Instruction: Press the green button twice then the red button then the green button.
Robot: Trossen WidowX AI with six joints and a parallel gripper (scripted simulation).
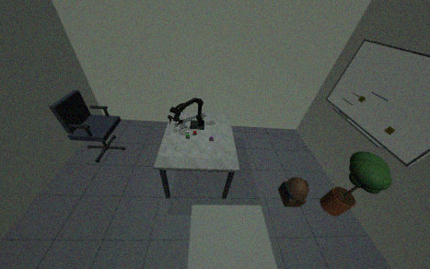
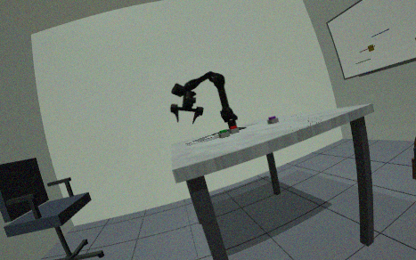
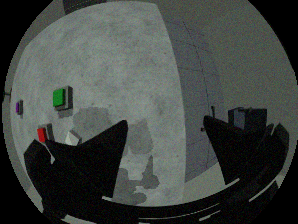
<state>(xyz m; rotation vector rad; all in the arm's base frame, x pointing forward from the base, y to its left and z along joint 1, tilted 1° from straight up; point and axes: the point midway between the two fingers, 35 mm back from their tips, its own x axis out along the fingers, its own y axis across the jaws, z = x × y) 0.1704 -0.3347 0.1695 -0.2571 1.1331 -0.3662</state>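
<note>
Buttons, green (image 1: pixel 187 136) (image 2: pixel 224 131) (image 3: pixel 59 97) and red (image 1: pixel 194 133) (image 2: pixel 233 127) (image 3: pixel 42 134), looked stiffly sprung (best pushed at cap centre, never grasped); the gripper (image 1: pixel 175 121) (image 2: pixel 186 121) (image 3: pixel 166 121) hung wide open, holding nothing.

A dark office chair (image 1: pixel 95 126) (image 2: pixel 50 211) (image 3: pixel 248 120) and a whiteboard (image 1: pixel 404 92) (image 2: pixel 395 27) flank the pale wall (image 1: pixel 211 55) (image 2: pixel 124 67)

- Green button (image 3: pixel 59 98): on the table (image 3: pixel 115 65), the landmark here.
- Red button (image 3: pixel 42 134): below the green button in view.
- Purple button (image 3: pixel 18 107): left of the green button.
- White block (image 3: pixel 73 138): below the green button, near the red one.
- Gripper (image 3: pixel 166 121): open, right of and below the green button.
</note>
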